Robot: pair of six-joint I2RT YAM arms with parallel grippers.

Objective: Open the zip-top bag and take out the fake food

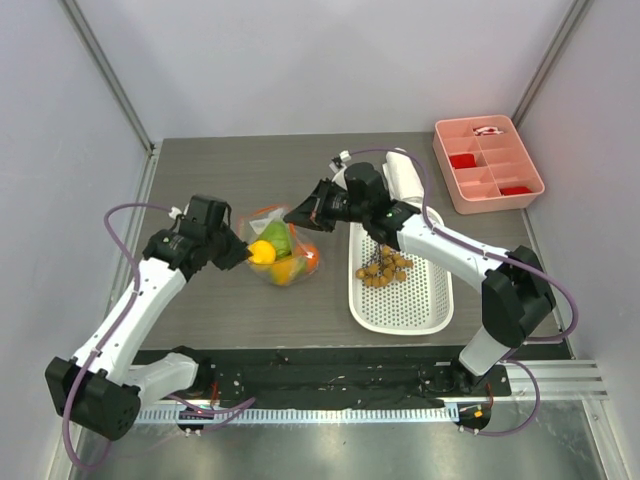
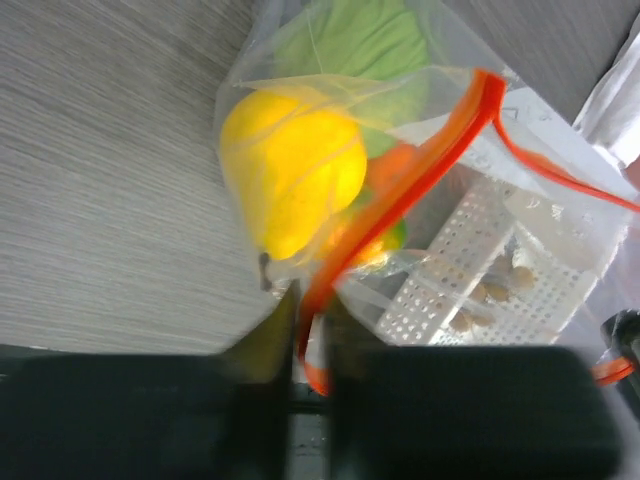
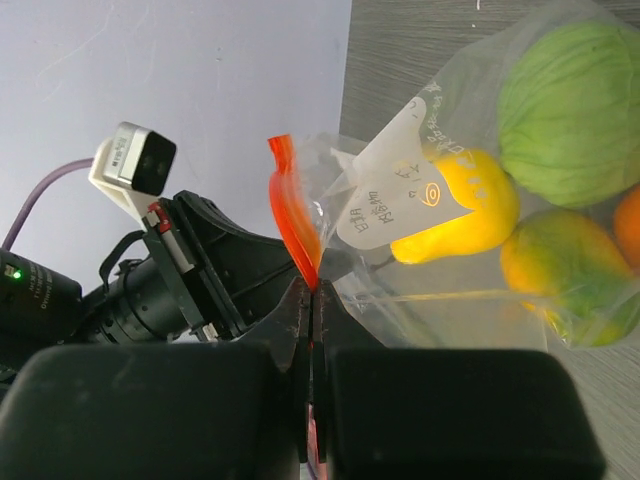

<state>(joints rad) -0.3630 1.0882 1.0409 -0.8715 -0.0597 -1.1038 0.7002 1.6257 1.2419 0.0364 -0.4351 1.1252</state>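
Observation:
The clear zip-top bag (image 1: 283, 250) with an orange-red zip strip (image 2: 400, 195) is held between both grippers, just off the table. Inside are a yellow pear (image 1: 262, 252), a green fruit (image 1: 277, 238), an orange (image 1: 308, 253) and a green-orange mango (image 1: 288, 269). My left gripper (image 1: 240, 254) is shut on the zip strip at the bag's left side. My right gripper (image 1: 297, 213) is shut on the strip (image 3: 295, 225) at the far side. The mouth gapes between them. Brown grapes (image 1: 384, 266) lie in the white perforated basket (image 1: 420, 300).
A pink compartment tray (image 1: 487, 163) with red pieces stands at the back right. The white basket lies just right of the bag, under the right arm. Grey walls enclose the table on three sides.

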